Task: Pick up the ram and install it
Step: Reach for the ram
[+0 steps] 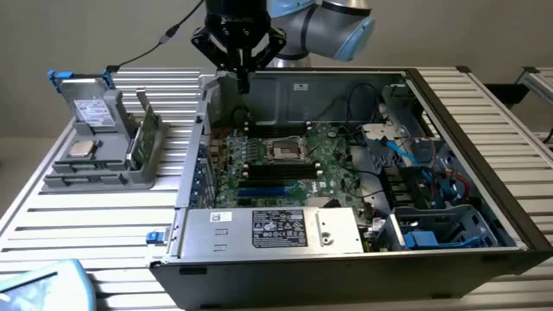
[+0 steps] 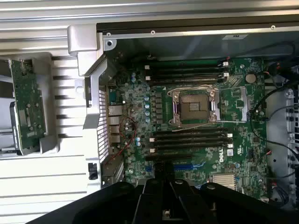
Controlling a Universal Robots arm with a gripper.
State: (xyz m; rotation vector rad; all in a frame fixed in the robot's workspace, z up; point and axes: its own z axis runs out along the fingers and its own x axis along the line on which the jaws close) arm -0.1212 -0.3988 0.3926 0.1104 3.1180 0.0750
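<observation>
Slatted table [image 1: 103, 214]; one ram [image 1: 147, 133]; one pincer [image 1: 242, 83]

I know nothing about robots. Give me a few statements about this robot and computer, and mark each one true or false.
1. The gripper is shut and holds nothing. True.
2. The memory stick already sits in the computer. False: it stands in the grey holder outside the case, on the exterior view's left.
3. The computer case is open, with the green board inside showing. True.
4. The processor socket holds a silver chip. False: the socket is empty, and the silver chip lies in the grey holder.
</observation>
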